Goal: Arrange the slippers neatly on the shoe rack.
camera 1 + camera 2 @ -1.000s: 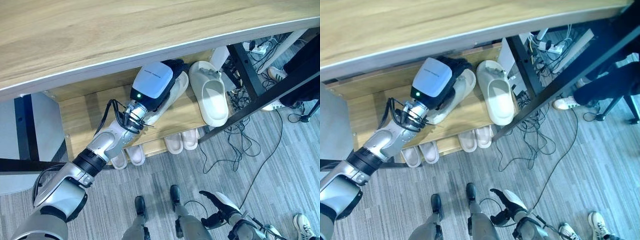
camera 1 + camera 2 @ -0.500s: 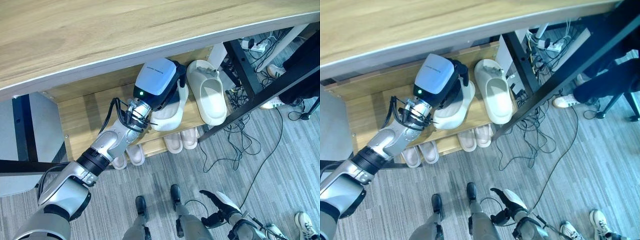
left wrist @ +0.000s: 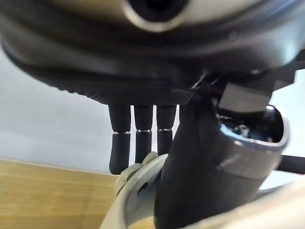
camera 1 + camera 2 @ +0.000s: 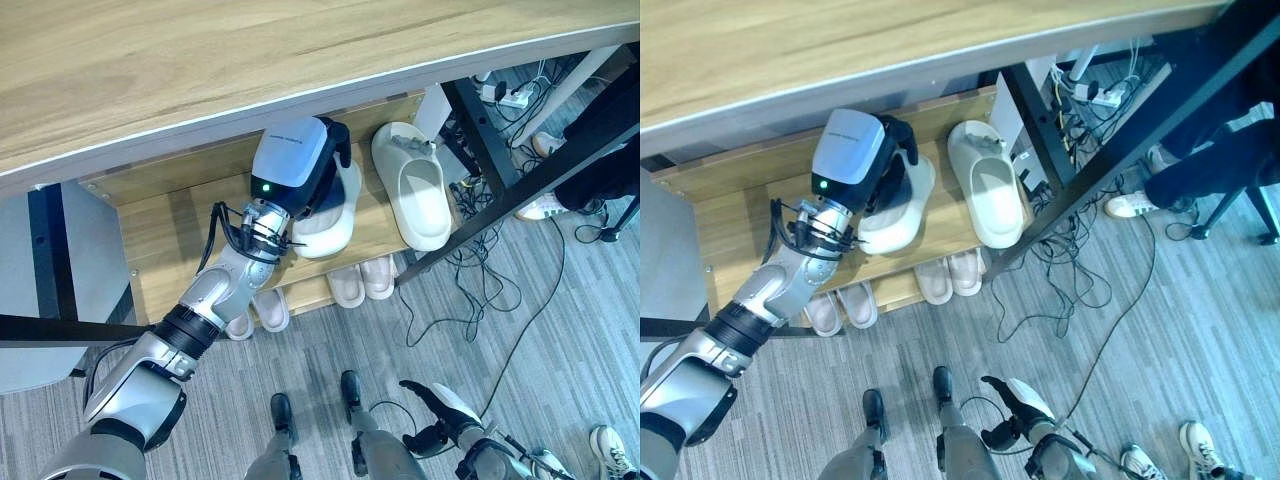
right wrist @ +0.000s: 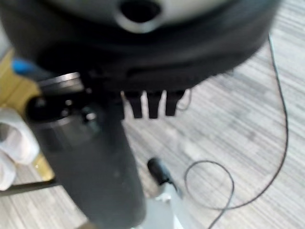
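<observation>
Two cream slippers sit on the shoe rack's (image 4: 160, 225) upper shelf — the left hand (image 4: 325, 165) grips one slipper (image 4: 330, 215), fingers and thumb curled round it; the other slipper (image 4: 412, 190) lies just beside. Two smaller pairs rest on the lower shelf. Right hand (image 4: 432, 405) hangs low, relaxed. No writing is legible.

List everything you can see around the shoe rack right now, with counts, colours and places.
Big slippers: two, cream, side by side on the rack's upper shelf; one under the left hand, the other free to its right.
Small slippers: two pairs, pale, on the lower shelf; one pair left, one pair right.
Shoe rack: one, light wood, under the tabletop.
Tabletop: one, light wood, above the rack.
Cables: several, black, on the grey floor right of the rack.
Sneakers: several, white, far right.
Left hand: dark, fingers curled on the slipper.
Right hand: dark, low over the floor.
</observation>
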Tool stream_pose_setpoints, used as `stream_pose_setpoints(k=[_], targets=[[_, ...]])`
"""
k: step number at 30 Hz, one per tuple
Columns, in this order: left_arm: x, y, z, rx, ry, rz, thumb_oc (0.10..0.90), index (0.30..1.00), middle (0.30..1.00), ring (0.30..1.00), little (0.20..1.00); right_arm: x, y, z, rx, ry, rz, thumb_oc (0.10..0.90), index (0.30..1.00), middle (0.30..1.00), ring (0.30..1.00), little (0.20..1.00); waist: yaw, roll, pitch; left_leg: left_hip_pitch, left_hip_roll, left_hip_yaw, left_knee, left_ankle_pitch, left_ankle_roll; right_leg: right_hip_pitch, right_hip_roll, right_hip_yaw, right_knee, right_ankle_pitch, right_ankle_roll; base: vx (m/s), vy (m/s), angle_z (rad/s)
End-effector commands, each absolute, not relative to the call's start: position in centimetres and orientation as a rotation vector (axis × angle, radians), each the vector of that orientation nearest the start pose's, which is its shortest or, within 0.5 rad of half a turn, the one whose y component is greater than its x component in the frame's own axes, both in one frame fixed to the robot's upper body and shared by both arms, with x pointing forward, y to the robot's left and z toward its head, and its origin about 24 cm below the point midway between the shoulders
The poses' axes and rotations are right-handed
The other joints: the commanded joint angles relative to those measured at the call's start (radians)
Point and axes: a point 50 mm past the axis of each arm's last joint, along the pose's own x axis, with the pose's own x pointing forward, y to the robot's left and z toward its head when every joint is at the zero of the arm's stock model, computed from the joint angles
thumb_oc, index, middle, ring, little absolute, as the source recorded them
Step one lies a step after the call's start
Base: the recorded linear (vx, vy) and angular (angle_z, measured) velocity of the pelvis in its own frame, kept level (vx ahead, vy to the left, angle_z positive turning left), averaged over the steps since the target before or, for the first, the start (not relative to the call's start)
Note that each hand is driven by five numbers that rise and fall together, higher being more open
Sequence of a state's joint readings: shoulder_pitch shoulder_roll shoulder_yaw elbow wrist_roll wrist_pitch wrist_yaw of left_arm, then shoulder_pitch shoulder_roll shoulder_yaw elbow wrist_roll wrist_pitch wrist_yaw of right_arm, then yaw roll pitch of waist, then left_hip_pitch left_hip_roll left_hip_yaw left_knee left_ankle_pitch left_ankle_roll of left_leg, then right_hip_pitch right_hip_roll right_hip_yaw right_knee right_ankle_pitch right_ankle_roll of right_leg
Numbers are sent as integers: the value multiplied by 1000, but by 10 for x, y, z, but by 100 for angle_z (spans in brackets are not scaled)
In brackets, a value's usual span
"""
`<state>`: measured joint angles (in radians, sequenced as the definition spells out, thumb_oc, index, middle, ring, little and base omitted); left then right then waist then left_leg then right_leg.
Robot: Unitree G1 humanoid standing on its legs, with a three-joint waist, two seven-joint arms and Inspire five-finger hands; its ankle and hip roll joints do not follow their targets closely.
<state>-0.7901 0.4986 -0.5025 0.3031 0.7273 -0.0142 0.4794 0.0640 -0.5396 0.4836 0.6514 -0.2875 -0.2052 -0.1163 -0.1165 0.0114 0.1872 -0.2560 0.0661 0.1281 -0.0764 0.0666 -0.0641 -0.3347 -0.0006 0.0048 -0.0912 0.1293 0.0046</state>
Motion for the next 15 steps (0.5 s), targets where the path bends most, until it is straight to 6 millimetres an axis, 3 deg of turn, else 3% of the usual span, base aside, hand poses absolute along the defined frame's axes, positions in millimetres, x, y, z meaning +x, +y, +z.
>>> stream_pose_setpoints(k=[1, 10, 15], targets=[[350, 119, 239, 1120, -963, 341, 400, 300, 300, 300, 300, 153, -243, -86, -876, 534, 334, 800, 900, 900, 900, 900, 15, -4, -52, -74, -3, -29, -11, 66, 3, -58, -17, -37, 78, -37, 59, 0, 0, 0], [353, 121, 234, 1075, -912, 373, 400, 300, 300, 300, 300, 153, -246, -83, -884, 529, 336, 800, 900, 900, 900, 900, 7, 4, -42, -69, -2, -14, -11, 65, 3, -69, -18, -27, 92, -39, 58, -5, 4, -2], [354, 110, 238, 1027, -919, 366, 400, 300, 300, 300, 300, 153, -249, -83, -896, 536, 330, 800, 900, 900, 900, 900, -5, 12, -37, -67, -2, -2, -11, 62, 5, -78, -19, -15, 98, -39, 59, -6, 10, -13]])
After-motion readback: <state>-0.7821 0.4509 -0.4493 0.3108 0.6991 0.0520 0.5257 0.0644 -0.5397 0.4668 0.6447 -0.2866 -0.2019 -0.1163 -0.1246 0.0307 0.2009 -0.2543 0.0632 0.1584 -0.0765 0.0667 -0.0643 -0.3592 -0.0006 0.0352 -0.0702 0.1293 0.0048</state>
